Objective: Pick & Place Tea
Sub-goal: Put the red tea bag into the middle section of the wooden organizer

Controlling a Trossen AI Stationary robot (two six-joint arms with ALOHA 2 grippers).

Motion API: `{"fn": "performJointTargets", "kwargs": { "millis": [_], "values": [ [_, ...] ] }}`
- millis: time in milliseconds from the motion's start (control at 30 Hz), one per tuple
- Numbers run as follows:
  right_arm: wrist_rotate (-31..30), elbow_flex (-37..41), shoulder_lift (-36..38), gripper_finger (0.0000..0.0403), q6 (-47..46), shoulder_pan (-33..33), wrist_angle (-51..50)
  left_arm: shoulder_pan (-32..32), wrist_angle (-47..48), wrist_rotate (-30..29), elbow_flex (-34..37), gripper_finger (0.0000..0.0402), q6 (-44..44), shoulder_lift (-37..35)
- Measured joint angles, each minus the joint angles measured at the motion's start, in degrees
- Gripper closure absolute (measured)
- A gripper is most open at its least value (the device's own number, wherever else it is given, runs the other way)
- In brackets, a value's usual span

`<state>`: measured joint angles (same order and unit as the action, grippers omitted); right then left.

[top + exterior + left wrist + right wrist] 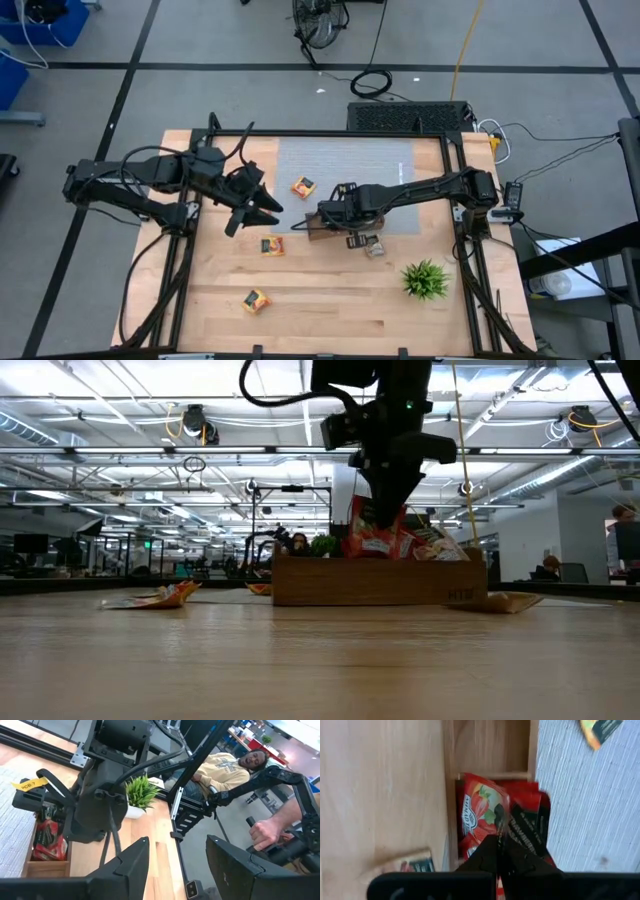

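A brown wooden tray [318, 232] [375, 582] sits mid-table with red tea sachets [480, 812] standing in one compartment. My right gripper [335, 215] [499, 840] reaches down over it, shut on a red sachet [375, 532]. Loose sachets lie flat on the table: one orange [303, 186], another [272, 245], a third [256, 300], and a pale one [375, 245] beside the tray. My left gripper [255, 205] [180, 870] hovers left of the tray, open, with nothing between its fingers. My right gripper pinches the upper edge [496, 822] of a red sachet between its two shut fingertips [487, 851]. The fingers come steeply from above. The sachet stands upright, its lower part inside the tray compartment among other red sachets.
A grey mat [345, 165] covers the far middle of the table. A spiky green plant [425, 280] stands near the right front corner. Black frame rails [460, 215] run along the table's sides. Beyond the table a person [230, 767] sits, a hand [267, 830] on a handle.
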<state>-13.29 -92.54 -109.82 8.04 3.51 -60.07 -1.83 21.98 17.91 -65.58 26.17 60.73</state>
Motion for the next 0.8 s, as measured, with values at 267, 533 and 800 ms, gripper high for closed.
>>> {"fn": "performJointTargets", "kwargs": {
  "millis": [267,533,800],
  "values": [
    [2.63,4.98,0.07,0.0401,1.04,0.12,-0.22,-0.92,-1.51,-0.02,0.00,0.0204,0.92,0.00],
    [3.01,5.82,0.51,0.0379,0.77,0.76,2.55,-0.92,-2.60,-0.02,0.00,0.0204,1.01,0.00],
    [2.90,5.82,1.46,0.0365,2.64,0.74,2.45,-0.90,-2.70,-0.02,0.00,0.0204,0.96,0.00]
  ]
}}
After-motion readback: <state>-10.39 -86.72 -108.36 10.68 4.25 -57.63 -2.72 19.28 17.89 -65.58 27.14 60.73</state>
